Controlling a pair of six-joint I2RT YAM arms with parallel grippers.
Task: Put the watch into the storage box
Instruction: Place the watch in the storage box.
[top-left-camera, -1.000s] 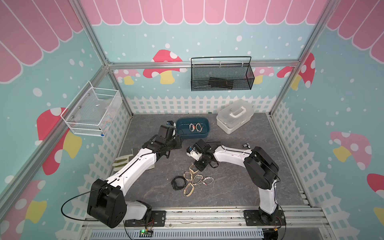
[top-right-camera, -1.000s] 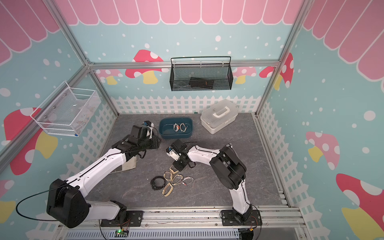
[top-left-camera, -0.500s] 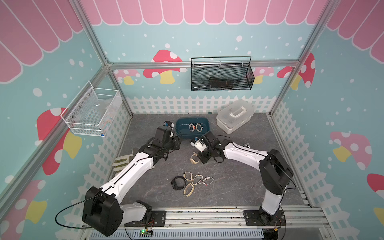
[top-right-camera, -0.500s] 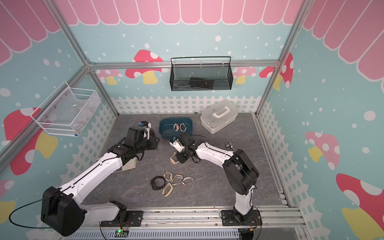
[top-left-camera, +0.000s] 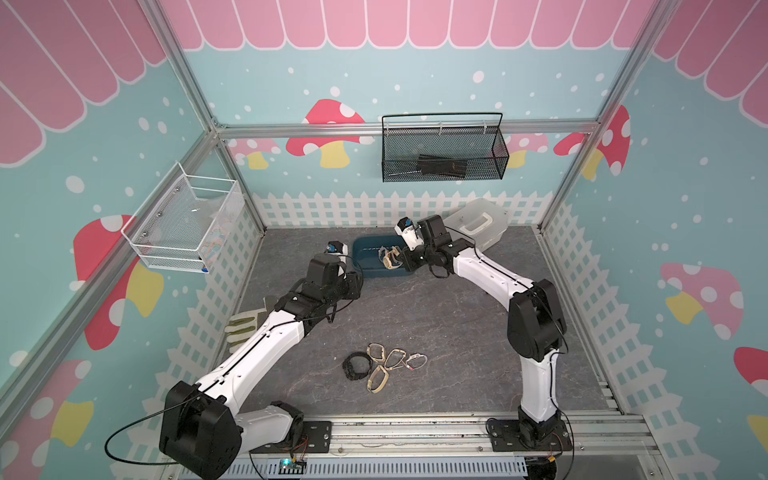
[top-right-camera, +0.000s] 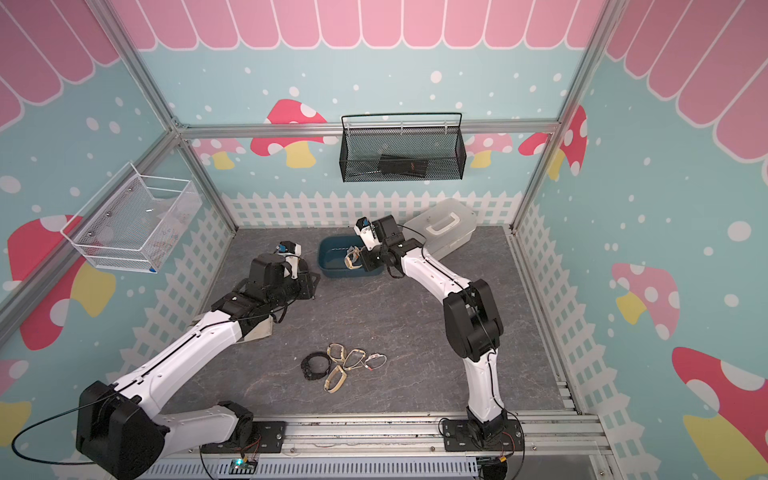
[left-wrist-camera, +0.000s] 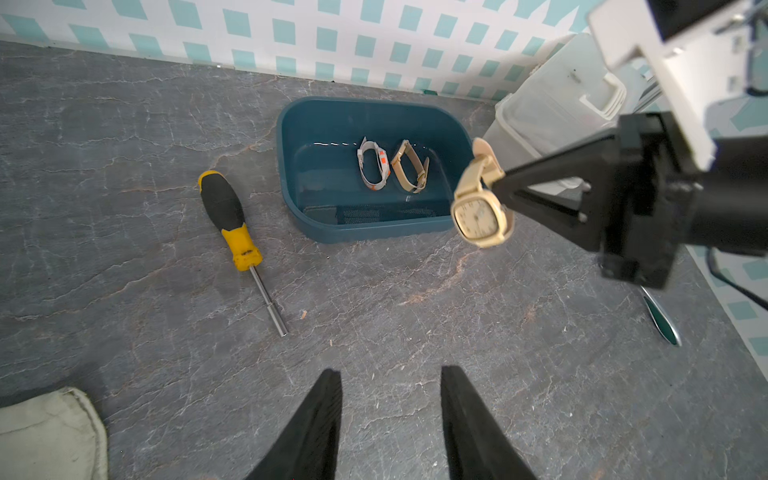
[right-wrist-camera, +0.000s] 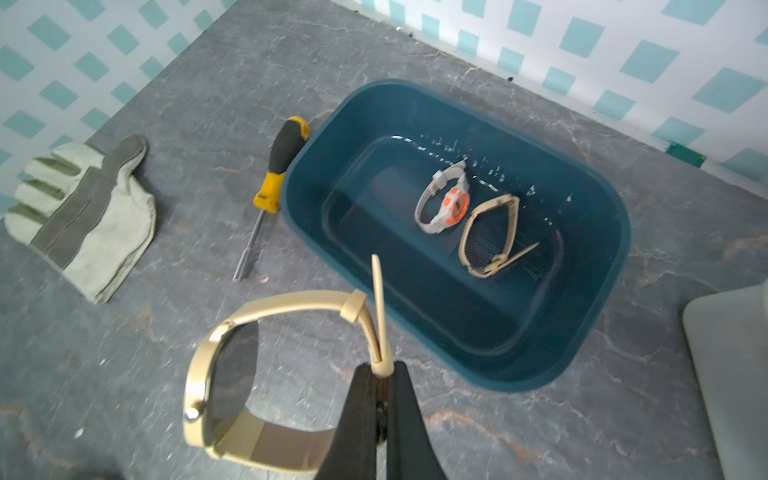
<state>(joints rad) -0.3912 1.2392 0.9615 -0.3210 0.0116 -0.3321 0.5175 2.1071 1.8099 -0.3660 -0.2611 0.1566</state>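
Note:
My right gripper (right-wrist-camera: 380, 368) is shut on the strap of a cream watch (right-wrist-camera: 232, 374) with a square face (left-wrist-camera: 478, 216). The watch (top-left-camera: 390, 261) hangs in the air at the right end of the storage box (top-left-camera: 365, 259), a dark teal bin (right-wrist-camera: 316, 178) at the back of the table. Two watches lie inside it: a white and orange one (right-wrist-camera: 446, 203) and a beige one (right-wrist-camera: 490, 237). My left gripper (left-wrist-camera: 390, 372) is open above bare table, left of the box (left-wrist-camera: 374, 230), with nothing between its fingers.
A yellow and black screwdriver (left-wrist-camera: 232, 224) lies left of the box, and a work glove (right-wrist-camera: 87, 216) further left. A white case (top-left-camera: 478, 222) stands right of the box. Several watches (top-left-camera: 382, 365) lie mid-table. A teal pen-like thing (left-wrist-camera: 660, 320) lies under the right arm.
My right arm has lifted the cream watch from the pile and carried it back to the box. The left arm has barely moved and stays open.

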